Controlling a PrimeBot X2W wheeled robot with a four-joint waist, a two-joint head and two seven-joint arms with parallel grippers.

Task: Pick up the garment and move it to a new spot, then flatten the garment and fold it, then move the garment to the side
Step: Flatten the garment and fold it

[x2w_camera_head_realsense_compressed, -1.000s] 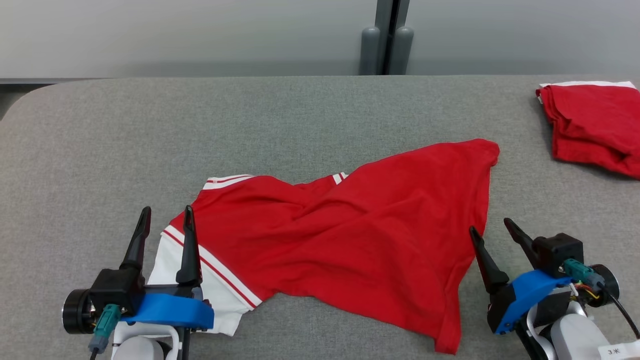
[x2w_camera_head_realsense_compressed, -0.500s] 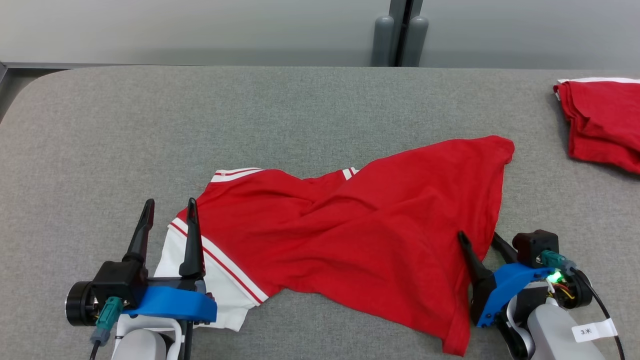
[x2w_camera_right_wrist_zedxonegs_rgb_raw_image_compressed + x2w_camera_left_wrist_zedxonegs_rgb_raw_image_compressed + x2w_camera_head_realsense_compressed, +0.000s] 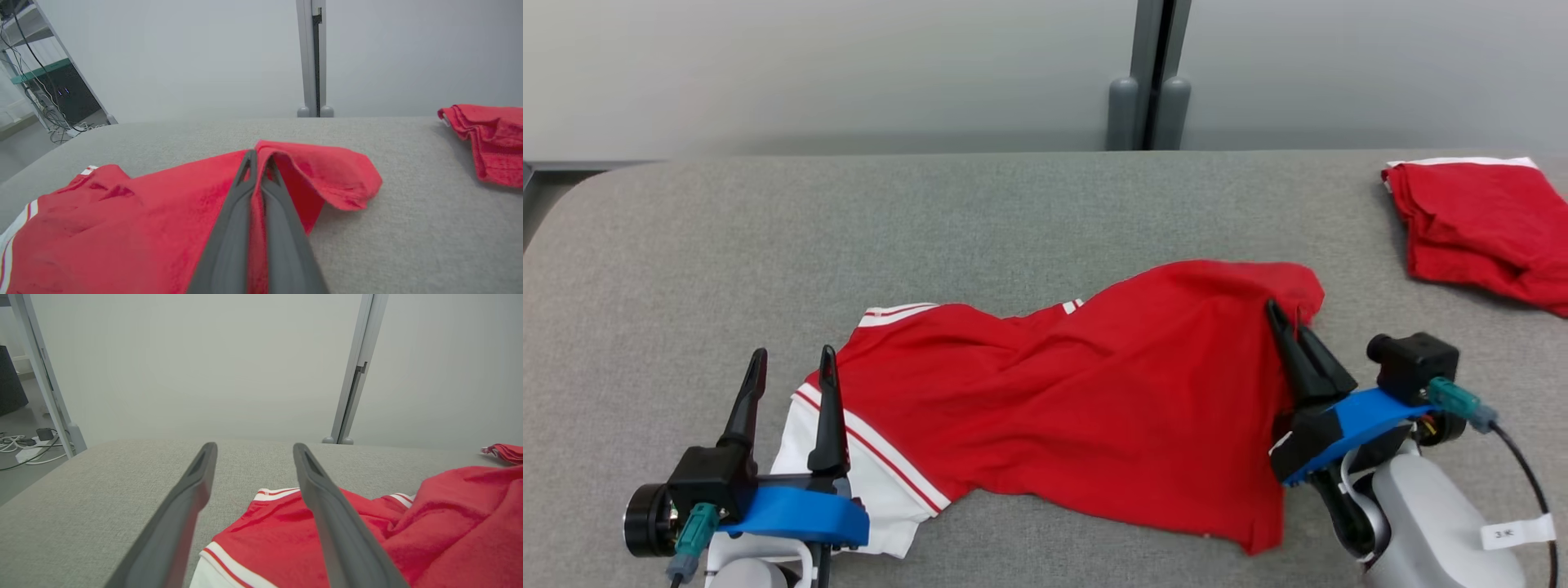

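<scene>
Because the right gripper (image 3: pixel 1287 320) has its fingers pressed together on a raised fold at the right edge of the garment (image 3: pixel 1054 408), cloth sits between those jaws and drapes away to their left. From there the red shirt's long axis runs across the table (image 3: pixel 1013 204) toward the left gripper (image 3: pixel 793 354), whose jaws stand spread on nothing. The white striped sleeve lies under its inner finger and beyond it on that side. That end is the left arm's to take, I judge. A folded red cloth (image 3: pixel 1478 220) lies well apart, beyond the right jaws.
</scene>
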